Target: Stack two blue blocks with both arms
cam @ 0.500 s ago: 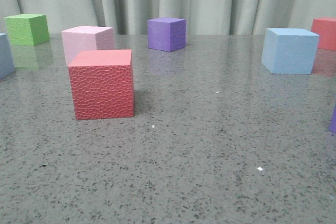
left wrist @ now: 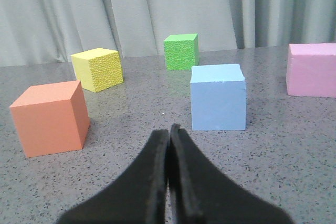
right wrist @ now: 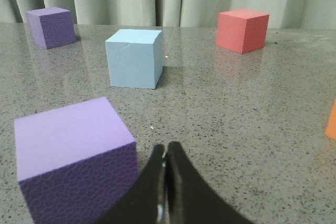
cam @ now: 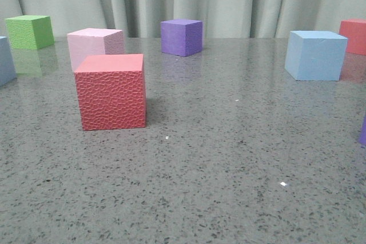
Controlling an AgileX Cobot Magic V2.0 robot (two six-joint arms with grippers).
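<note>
One pale blue block [cam: 315, 55] stands on the table at the right in the front view; it also shows in the right wrist view [right wrist: 134, 58], well beyond my right gripper [right wrist: 166, 149], which is shut and empty. The second blue block [cam: 6, 60] is cut by the left edge of the front view; in the left wrist view [left wrist: 218, 97] it stands just beyond my left gripper [left wrist: 169, 129], slightly to one side. The left gripper is shut and empty. Neither arm shows in the front view.
A red textured cube [cam: 111, 91], a pink cube [cam: 95, 44], a green cube [cam: 30, 31] and a purple cube [cam: 181, 36] stand on the grey table. A large purple cube [right wrist: 73, 156] sits right beside my right gripper. Orange [left wrist: 50, 117] and yellow [left wrist: 97, 68] cubes lie near my left gripper.
</note>
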